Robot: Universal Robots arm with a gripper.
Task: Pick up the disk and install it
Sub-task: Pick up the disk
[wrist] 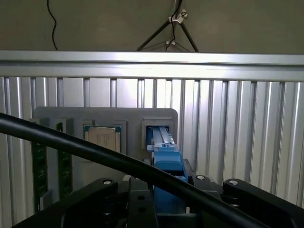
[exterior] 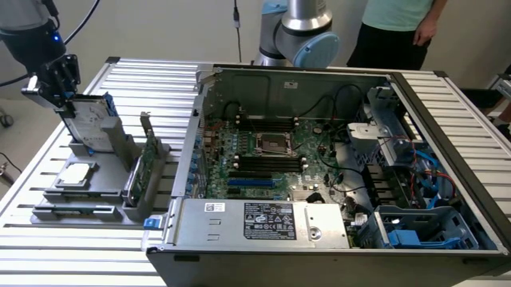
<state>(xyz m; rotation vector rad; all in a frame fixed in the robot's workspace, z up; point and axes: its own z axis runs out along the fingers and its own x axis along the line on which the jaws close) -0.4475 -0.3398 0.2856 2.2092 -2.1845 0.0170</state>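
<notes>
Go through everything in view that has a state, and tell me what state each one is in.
disk: standing upright in the grey holder, not lifted out.
gripper: down at the disk's top edge.
chip: lying flat in the holder.
circuit card: standing on edge in the holder.
computer case: side open, motherboard exposed.

Open computer case [exterior: 295, 89] (person [exterior: 395, 24] behind)

Exterior camera sits high and back, looking down over the worktop [exterior: 152, 78]; wrist camera peers close past the jaws; both catch the grey holder [wrist: 104, 116] below them.
</notes>
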